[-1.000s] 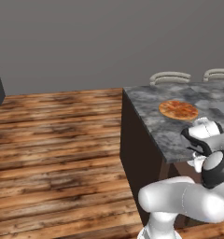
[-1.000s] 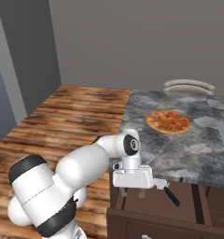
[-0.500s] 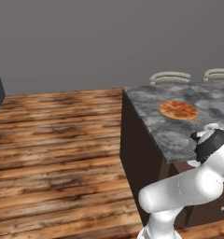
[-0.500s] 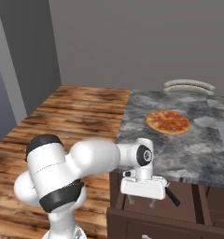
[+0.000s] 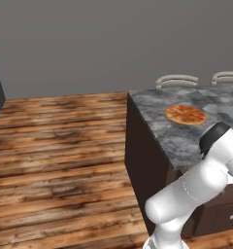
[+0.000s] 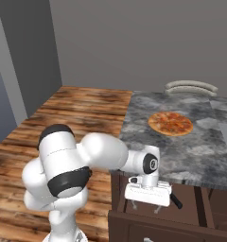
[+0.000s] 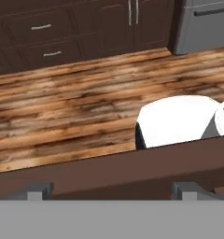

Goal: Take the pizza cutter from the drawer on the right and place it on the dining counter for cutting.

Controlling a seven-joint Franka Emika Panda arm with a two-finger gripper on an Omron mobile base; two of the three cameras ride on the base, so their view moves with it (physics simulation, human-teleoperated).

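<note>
The drawer [image 6: 172,229] stands pulled out under the edge of the dining counter [image 6: 144,132], its dark front low in the right base view. My gripper [image 6: 145,206] hangs low over the drawer's inside, open, fingers wide apart. A slim black handle [image 6: 176,202], likely the pizza cutter, pokes out past the right end of the hand; its wheel is hidden. In the hand view the fingertips [image 7: 35,190] stand far apart with the drawer's brown wall [image 7: 109,172] across them and nothing between.
A round orange pizza [image 6: 170,123] [image 5: 186,114] lies on the marbled counter [image 5: 162,129]. Chair backs [image 6: 190,87] rise behind it. Wooden floor [image 5: 60,155] spreads to the left. Dark cabinets [image 7: 48,32] and a steel appliance [image 7: 202,23] stand across the room.
The arm's elbow has swung round and the hand has sunk a little lower and to the right over the open drawer. The fingers stay apart.
</note>
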